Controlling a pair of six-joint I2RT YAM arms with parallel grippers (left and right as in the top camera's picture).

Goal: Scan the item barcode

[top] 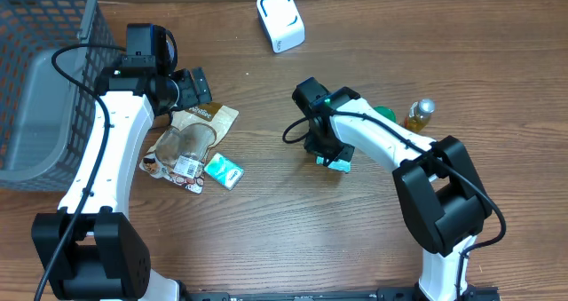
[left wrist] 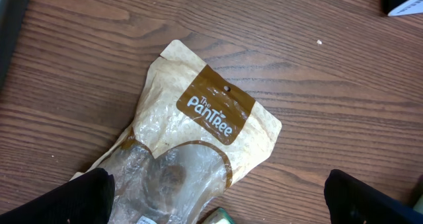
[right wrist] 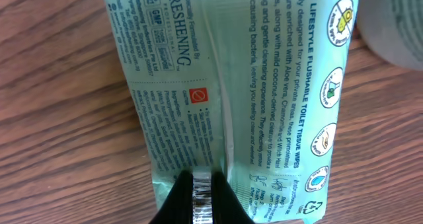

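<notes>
**Right claw pinches the wipes pack right at its barcode**

Overhead: the right claw point(top: 330, 153) is clamped on the teal wipes pack point(top: 340, 164), right of the middle of the tabletop point(top: 266, 239) and well apart from the white scanner point(top: 280, 20) at the far edge. I cannot tell whether the pack rests on the wood or hangs just above it. The left claw point(top: 191, 88) hovers over the PanTree pouch point(top: 200, 123).

Left wrist: its jaws stand wide apart with nothing held, and the pouch lies below.

Right wrist: the fingertips point(right wrist: 173, 201) pinch the pack's back seam at its near end, with the barcode point(right wrist: 201, 199) showing only as a sliver between them. The long axis appears to follow that seam, pointing straight away from the claw, printed back facing the camera.

Likely trouble: the fingers mask the barcode, so a scan may fail. A thin seam pinch could also let the pack swing or slip in transit.
</notes>
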